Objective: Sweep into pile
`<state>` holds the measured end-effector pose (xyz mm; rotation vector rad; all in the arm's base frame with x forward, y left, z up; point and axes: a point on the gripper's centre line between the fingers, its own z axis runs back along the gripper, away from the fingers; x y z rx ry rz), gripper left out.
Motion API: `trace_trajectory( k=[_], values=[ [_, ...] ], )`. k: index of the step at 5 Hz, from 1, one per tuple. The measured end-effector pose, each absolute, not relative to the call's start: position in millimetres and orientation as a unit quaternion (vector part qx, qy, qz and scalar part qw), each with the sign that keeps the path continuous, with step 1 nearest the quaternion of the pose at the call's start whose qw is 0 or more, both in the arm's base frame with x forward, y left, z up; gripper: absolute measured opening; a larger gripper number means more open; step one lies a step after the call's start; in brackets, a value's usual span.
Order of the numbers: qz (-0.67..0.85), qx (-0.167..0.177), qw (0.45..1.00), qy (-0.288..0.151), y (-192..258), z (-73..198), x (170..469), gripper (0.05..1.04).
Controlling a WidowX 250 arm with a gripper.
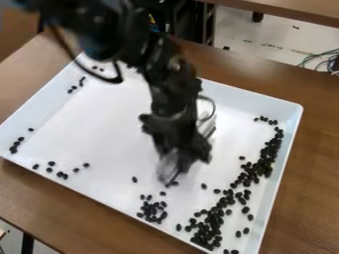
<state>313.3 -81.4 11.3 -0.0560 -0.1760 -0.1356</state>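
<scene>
Many small, oval, glossy-looking black beans (209,231) lie loose in the white tray (99,119); the largest share forms an uneven, curving band from near the tray's right corner, down beside its right wall, to a dense mass near its bottom edge; a smaller cluster sits left of that mass, near the tray's lower-left wall; sparse beans dot the tray's left corner, its lower-left side and its upper-left side; a few single beans lie between the groups.

We see the gripper (175,171) only blurred, the arm (162,62) cut off above, and the tray's (99,119) lowest corner cropped below.
</scene>
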Motion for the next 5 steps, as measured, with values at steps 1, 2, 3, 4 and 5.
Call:
trace_trajectory(
  k=[1, 2, 3, 4, 5],
  values=[
    [-0.073, -0.039, 0.994, -0.077, -82.2, 1.6, 337.3, 0.357],
    [-0.077, -0.052, 0.993, -0.077, -88.0, -0.8, 343.3, 0.357],
    [-0.087, -0.057, 0.992, -0.077, -92.5, -0.8, 342.7, 0.410],
    [-0.075, -0.059, 0.993, -0.076, -91.6, -0.6, 335.3, 0.701],
    [-0.086, -0.063, 0.993, -0.046, -87.5, 6.2, 321.9, 0.977]
  ],
)
